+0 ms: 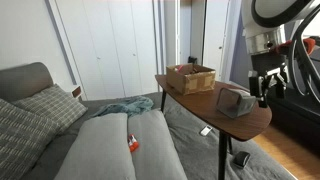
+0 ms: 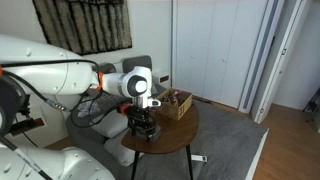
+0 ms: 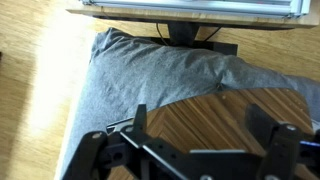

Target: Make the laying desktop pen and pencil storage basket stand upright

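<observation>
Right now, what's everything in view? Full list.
pen basket: 1, grey, on table beside tool
box: 1, light brown, table's far end
table: 1, dark wood, beside sofa
sofa: 1, grey
pillows: 2, grey plaid, on sofa
blanket: 1, teal, on sofa
small object: 1, orange-red, sofa seat
rug: 1, grey, under table
arm: 1, white
tool: 1, black, open, over table

A dark wooden oval table (image 1: 195, 98) on thin black legs carries two things: a light-brown tray box (image 1: 190, 77) toward one end and the grey pen and pencil storage basket (image 1: 235, 101) near the other, set apart from the box. In the wrist view, a grey rug (image 3: 150, 70) lies on the floor below the table's edge.
</observation>
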Available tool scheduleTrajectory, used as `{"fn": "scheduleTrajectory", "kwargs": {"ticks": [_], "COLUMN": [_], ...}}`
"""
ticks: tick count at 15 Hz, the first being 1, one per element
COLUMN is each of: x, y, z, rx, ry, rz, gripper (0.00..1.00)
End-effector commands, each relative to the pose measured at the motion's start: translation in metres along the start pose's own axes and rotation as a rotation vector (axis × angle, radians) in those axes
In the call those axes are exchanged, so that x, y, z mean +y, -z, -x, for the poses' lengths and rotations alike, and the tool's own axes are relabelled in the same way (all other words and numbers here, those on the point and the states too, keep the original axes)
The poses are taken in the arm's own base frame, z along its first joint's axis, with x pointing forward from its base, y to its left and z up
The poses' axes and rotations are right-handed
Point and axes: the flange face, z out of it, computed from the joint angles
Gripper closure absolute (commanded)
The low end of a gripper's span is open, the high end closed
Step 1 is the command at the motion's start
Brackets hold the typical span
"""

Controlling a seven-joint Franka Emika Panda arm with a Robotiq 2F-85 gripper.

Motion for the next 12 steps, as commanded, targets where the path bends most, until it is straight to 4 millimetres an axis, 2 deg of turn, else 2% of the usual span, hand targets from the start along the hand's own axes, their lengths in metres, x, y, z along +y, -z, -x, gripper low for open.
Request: {"fn": "scheduleTrajectory", "kwargs": {"ticks": [1, 3, 7, 9, 12], "x": [0.0, 0.0, -0.001, -0.011, -0.038], "y": [0.001, 0.001, 0.035, 0.056, 0.082], "z": [0.0, 0.0, 0.006, 0.009, 0.008], "rx": [-0.001, -0.001, 0.015, 0.031, 0.059], "ry": [0.0, 0.0, 0.038, 0.061, 0.088], "rz": [0.0, 0.0, 0.03, 0.021, 0.055], "gripper": [0.0, 0.0, 0.0, 0.0, 0.0]}}
